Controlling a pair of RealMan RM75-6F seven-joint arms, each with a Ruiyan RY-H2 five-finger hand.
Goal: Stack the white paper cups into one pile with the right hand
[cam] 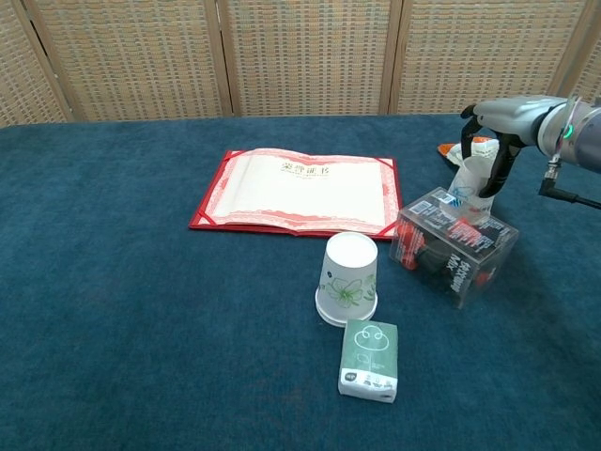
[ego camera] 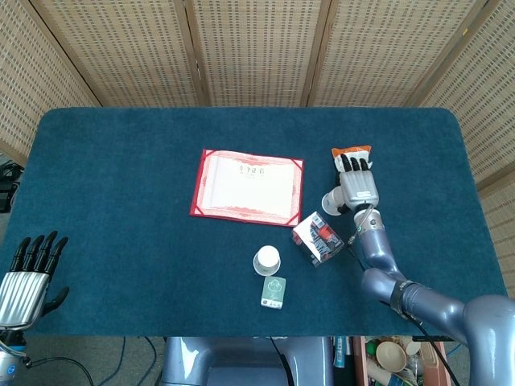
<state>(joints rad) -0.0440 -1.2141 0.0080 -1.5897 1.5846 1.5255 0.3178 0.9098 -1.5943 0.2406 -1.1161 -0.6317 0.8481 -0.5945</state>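
Gripping hand: the right hand (cam: 490, 132) is wrapping its dark fingers (cam: 496, 172) around a white paper cup (cam: 467, 183) behind the clear box, at about 2 o'clock from the table's middle; in the head view the same hand (ego camera: 357, 183) is covering most of that cup (ego camera: 331, 201), whose rim is showing at the hand's 8 o'clock.
Held cup: it is standing mouth-down and slightly tilted, touching or nearly touching the back edge of the clear plastic box (cam: 454, 245); whether it is lifted off the cloth I cannot tell.
Second cup: another white paper cup with green print (cam: 348, 279) is sitting upside down on the blue tablecloth (cam: 141, 310), at 8 o'clock from the clear box and well apart from the held cup.
Left hand: the left hand (ego camera: 24, 277) is hovering at the table's near-left corner, at 8 o'clock, fingers apart and holding nothing.
Red certificate folder: it (cam: 299, 191) is lying open and flat at 12 o'clock from the second cup.
Green tissue pack: it (cam: 369, 359) is lying just beside the second cup, at its 5 o'clock.
Orange packet: it (ego camera: 352, 150) is peeking out beyond the right hand's fingertips, at 12 o'clock from the hand.
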